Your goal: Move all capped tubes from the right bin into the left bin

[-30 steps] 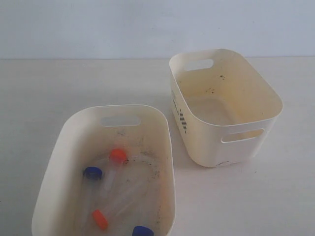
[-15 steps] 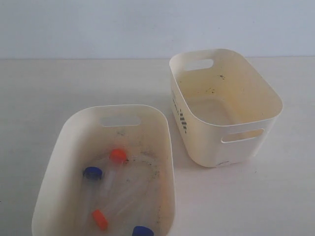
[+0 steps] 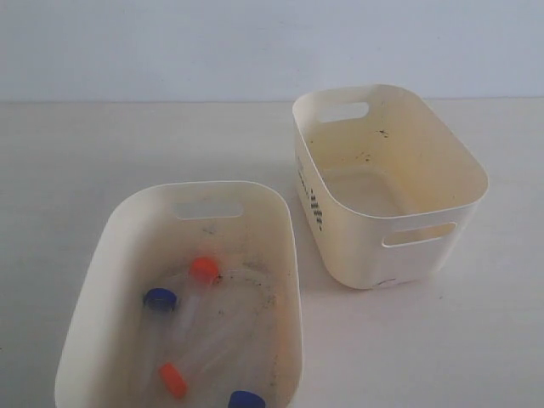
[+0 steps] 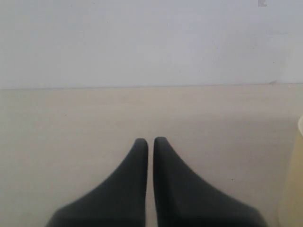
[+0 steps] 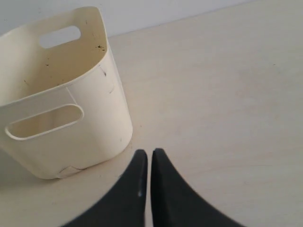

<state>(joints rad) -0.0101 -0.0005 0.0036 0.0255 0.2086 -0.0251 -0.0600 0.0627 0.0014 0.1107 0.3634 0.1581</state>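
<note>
no tube or bin has moved since the earlier frame. all four tubes (image 3: 194, 308), two blue-capped and two orange-capped, lie in the left bin (image 3: 102, 246). the right bin (image 3: 425, 255) stands apart from it, and its black dotted print (image 3: 312, 200) is unreadable. the left gripper (image 4: 150, 142) and right gripper (image 5: 149, 153) are clenched, fingers together.

Left end effector (image 4: 150, 140), right end effector (image 5: 149, 152), matte black, tapered
</note>
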